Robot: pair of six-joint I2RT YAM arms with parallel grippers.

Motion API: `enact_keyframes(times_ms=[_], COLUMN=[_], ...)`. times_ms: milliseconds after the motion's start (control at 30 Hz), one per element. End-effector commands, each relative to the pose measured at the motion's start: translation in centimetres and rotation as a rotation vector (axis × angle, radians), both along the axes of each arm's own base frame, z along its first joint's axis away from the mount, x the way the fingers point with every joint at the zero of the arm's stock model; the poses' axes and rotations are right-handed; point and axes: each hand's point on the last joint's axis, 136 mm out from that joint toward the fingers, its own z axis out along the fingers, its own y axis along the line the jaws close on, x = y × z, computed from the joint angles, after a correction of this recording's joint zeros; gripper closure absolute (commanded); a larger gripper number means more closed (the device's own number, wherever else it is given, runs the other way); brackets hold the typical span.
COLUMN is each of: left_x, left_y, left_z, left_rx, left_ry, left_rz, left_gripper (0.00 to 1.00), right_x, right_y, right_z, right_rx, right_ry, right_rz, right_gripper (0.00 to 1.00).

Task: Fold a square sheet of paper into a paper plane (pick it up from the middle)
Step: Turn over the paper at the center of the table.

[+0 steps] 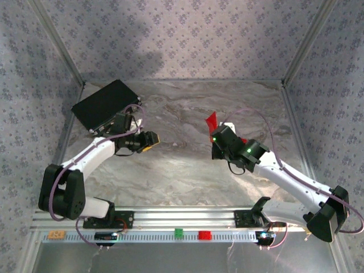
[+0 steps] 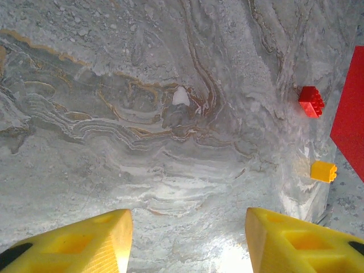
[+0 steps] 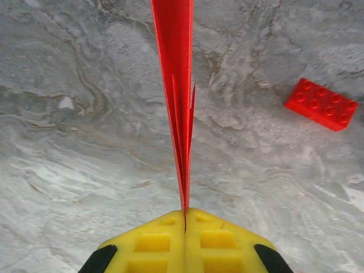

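Right claw [image 3: 185,219]: fingers pressed together on the paper plane [image 3: 176,68], pinching its near end between the yellow pads. From the wrist we see the paper edge-on, with several red layers fanning slightly apart above the pinch and running up out of frame. Overhead, the paper plane [image 1: 211,120] sticks up beyond the right claw [image 1: 219,136], clear of the bench [image 1: 187,176].

Left claw [image 2: 187,227]: fingers spread, nothing between them, bare marbled bench below. Overhead, the left claw [image 1: 152,139] hangs well apart from the right one.

Risks, as we judge them:
1. The grip is on a thin strip at one end, and the layers gape above it. If the pinch eases or the arm swings fast, the folds may spring open and we lose the crease.
2. The paper is limp and held by one end, so it may droop or twist. The left claw could then close on a single layer or a wing and crumple it.
3. In a hand-over, if the right claw lets go before the left one closes, the plane drops to the bench.
4. A red block [image 3: 321,104] lies on the bench off to one side, with a yellow block [image 2: 323,170] near it. A plane set down there would rest on a lump and bend, and a low sweep could knock the blocks.
5. A black box [image 1: 105,105] sits at the far left corner, well apart. We rate it no hazard.
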Motion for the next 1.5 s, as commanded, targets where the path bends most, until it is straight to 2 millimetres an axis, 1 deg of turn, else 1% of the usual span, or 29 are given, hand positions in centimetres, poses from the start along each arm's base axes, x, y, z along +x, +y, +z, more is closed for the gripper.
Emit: enact_keyframes(times_ms=[0, 67, 167, 267, 300, 367, 433, 567, 700, 767, 933, 967, 1033, 1133, 1167, 1267, 1333, 1367, 1400, 1433, 1467], left_x=[-0.1, -0.2, -0.7, -1.2, -1.4, -1.4, -1.0, -0.1, 0.1, -0.1, -0.5, -0.5, -0.5, -0.5, -0.5, -0.5, -0.6, -0.5, -0.5, -0.5, -0.5], left_y=[0.8, 1.0, 1.6, 3.1, 3.6, 4.7, 5.4, 6.4, 7.1, 7.2, 7.2, 7.1, 6.9, 6.8, 6.7, 6.4, 6.0, 5.8, 5.6, 5.4, 5.2], left_z=[1.5, 2.0, 2.5, 2.6, 2.6, 2.5, 2.6, 3.2, 3.4, 3.5, 3.1, 3.1, 3.1, 3.1, 3.0, 3.0, 2.8, 2.8, 2.7, 2.5, 2.4], left_rx=[0.020, 0.020, 0.036, 0.100, 0.117, 0.149, 0.155, 0.153, 0.170, 0.176, 0.170, 0.167, 0.160, 0.153, 0.149, 0.133, 0.114, 0.099, 0.082, 0.068, 0.051], left_ry=[-0.056, -0.061, -0.074, -0.095, -0.100, -0.105, -0.101, -0.110, -0.110, -0.109, -0.101, -0.101, -0.101, -0.098, -0.097, -0.094, -0.091, -0.090, -0.085, -0.080, -0.074], left_rz=[0.012, 0.024, 0.040, 0.090, 0.105, 0.139, 0.165, 0.208, 0.219, 0.218, 0.213, 0.211, 0.202, 0.194, 0.191, 0.182, 0.172, 0.168, 0.167, 0.167, 0.168], left_gripper=[0.44, 0.44, 0.44, 0.43, 0.41, 0.38, 0.38, 0.38, 0.38, 0.38, 0.38, 0.38, 0.38, 0.38, 0.38, 0.38, 0.38, 0.38, 0.38, 0.39, 0.39], right_x=[-0.3, -0.4, -0.2, 0.3, 0.5, 0.7, 0.9, 0.5, -1.1, -2.1, -4.3, -4.6, -5.4, -5.8, -5.6, -4.6, -3.5, -2.7, -2.2, -1.7, -1.2], right_y=[-2.0, -2.4, -2.1, -1.7, -1.3, -0.7, -0.1, 2.5, 5.9, 7.0, 9.8, 10.3, 11.7, 13.3, 13.5, 12.7, 11.7, 11.2, 10.8, 10.6, 10.2], right_z=[-0.7, -0.9, -1.1, -1.5, -1.7, -2.1, -2.7, -4.3, -6.5, -7.5, -9.9, -10.2, -10.5, -9.4, -8.9, -7.7, -7.4, -7.5, -7.6, -7.4, -7.8], right_rx=[-0.180, -0.208, -0.272, -0.338, -0.368, -0.447, -0.520, -0.591, -0.621, -0.615, -0.538, -0.510, -0.414, -0.246, -0.188, -0.046, 0.087, 0.158, 0.240, 0.313, 0.377], right_ry=[-0.028, -0.033, -0.076, -0.098, -0.104, -0.119, -0.123, -0.122, -0.097, -0.074, 0.000, 0.016, 0.051, 0.050, 0.048, 0.030, 0.042, 0.054, 0.070, 0.079, 0.096], right_rz=[0.031, 0.036, 0.086, 0.108, 0.123, 0.149, 0.161, 0.241, 0.375, 0.422, 0.510, 0.518, 0.548, 0.564, 0.563, 0.505, 0.444, 0.427, 0.405, 0.380, 0.349], right_gripper=[0.96, 0.96, 0.96, 0.96, 0.96, 0.95, 0.95, 0.95, 0.93, 0.91, 0.86, 0.83, 0.75, 0.56, 0.53, 0.52, 0.52, 0.55, 0.60, 0.64, 0.67])
